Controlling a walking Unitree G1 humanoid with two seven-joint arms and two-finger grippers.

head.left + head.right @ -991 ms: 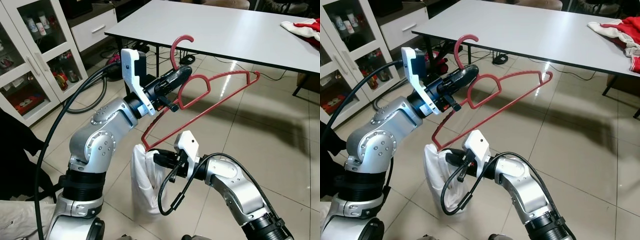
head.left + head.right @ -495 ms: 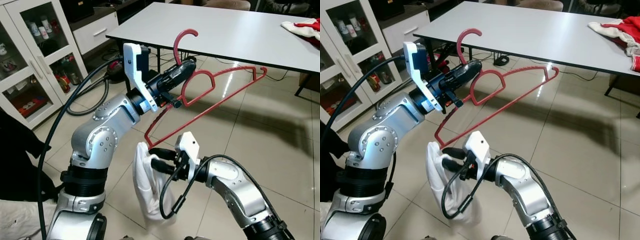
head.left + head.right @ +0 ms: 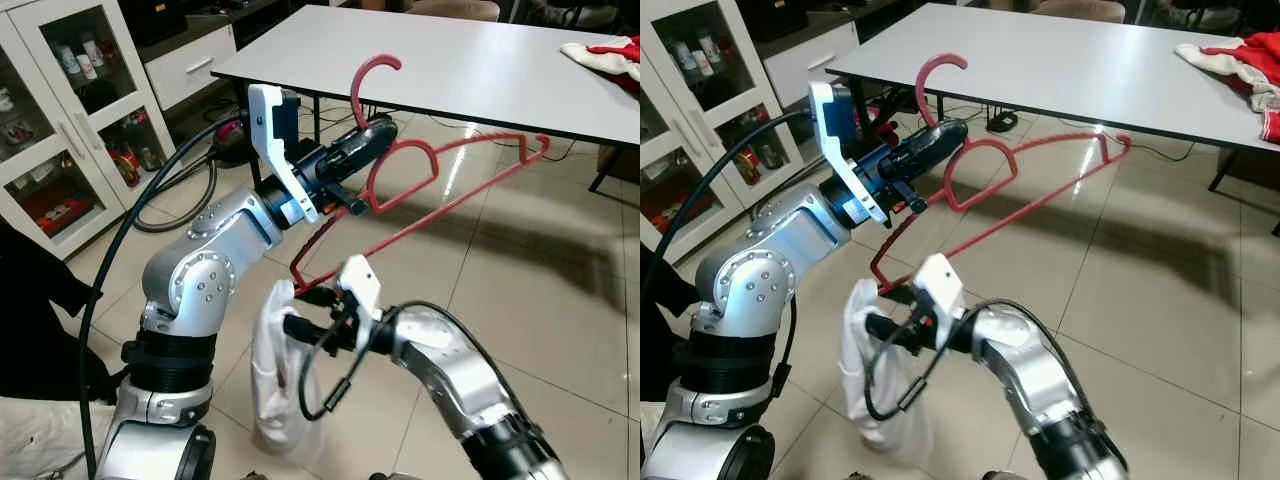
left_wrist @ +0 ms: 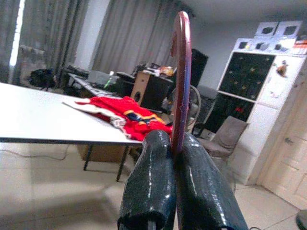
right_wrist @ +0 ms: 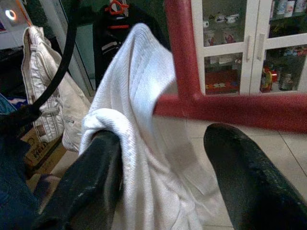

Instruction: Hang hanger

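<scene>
A red hanger (image 3: 440,190) is pinched at its neck by the left end effector (image 3: 372,132). A white cloth (image 3: 272,375) is draped over one finger of the spread right end effector (image 5: 165,187).

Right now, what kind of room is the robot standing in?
Probably a lived-in room of a home: a long white table with red clothing on it, a white glass-door cabinet of small items, and a tiled floor.

No legible text, label or number on anything.
</scene>
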